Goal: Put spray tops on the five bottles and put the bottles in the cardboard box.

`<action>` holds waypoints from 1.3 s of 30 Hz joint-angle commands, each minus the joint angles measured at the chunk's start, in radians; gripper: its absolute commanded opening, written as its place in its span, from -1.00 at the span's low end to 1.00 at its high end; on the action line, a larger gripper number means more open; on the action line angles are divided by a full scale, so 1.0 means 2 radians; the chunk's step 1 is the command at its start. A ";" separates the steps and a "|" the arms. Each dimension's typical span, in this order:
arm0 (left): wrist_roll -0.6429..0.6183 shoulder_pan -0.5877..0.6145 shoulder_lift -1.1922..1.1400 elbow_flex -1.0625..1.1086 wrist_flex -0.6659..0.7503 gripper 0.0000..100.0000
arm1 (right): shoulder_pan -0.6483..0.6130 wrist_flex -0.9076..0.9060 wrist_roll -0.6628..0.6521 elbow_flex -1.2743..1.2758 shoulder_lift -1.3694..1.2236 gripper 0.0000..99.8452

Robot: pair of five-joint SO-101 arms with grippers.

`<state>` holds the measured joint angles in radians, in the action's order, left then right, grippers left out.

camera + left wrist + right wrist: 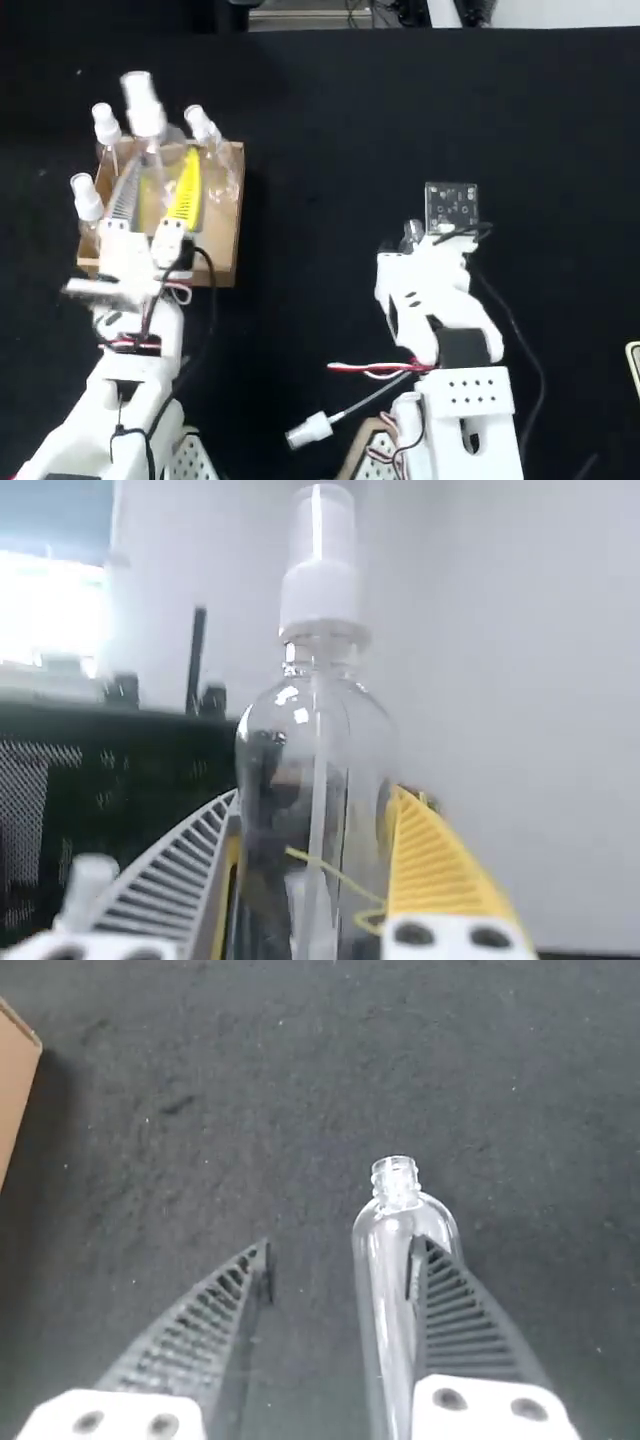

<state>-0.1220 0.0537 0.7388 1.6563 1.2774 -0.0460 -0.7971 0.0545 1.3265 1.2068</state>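
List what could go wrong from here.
The capped bottle in the shut left jaws hangs over a cardboard box crowded with three bottles; lowering it could knock them over.
The uncapped bottle rests against only one of the open right jaws and could slip free.
The loose spray top lies near the arm bases, possibly awkward to reach.

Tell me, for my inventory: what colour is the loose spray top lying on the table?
The spray top is white, best seen in the high view.
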 commanded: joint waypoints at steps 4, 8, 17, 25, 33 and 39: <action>-0.005 0.099 0.012 -0.037 0.133 -0.94 | -0.005 0.013 -0.002 -0.003 0.007 -0.61; -0.010 0.223 0.010 -0.080 0.132 -0.94 | -0.005 0.013 -0.002 -0.003 0.007 -0.61; -0.010 0.420 0.005 -0.136 -0.055 -0.94 | -0.005 0.013 -0.002 -0.003 0.007 -0.61; -0.010 0.506 -0.005 -0.134 -0.168 -0.94 | -0.005 0.013 -0.002 -0.003 0.007 -0.61; -0.006 0.538 -0.172 -0.158 -0.091 -0.94 | -0.006 0.013 -0.002 -0.003 0.007 -0.61; -0.005 0.550 -0.377 -0.148 0.187 -0.94 | -0.006 0.013 -0.002 -0.003 0.007 -0.61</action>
<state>-0.1281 1.1400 0.1588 1.4032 1.3541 -0.0460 -0.7971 0.0545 1.3265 1.2068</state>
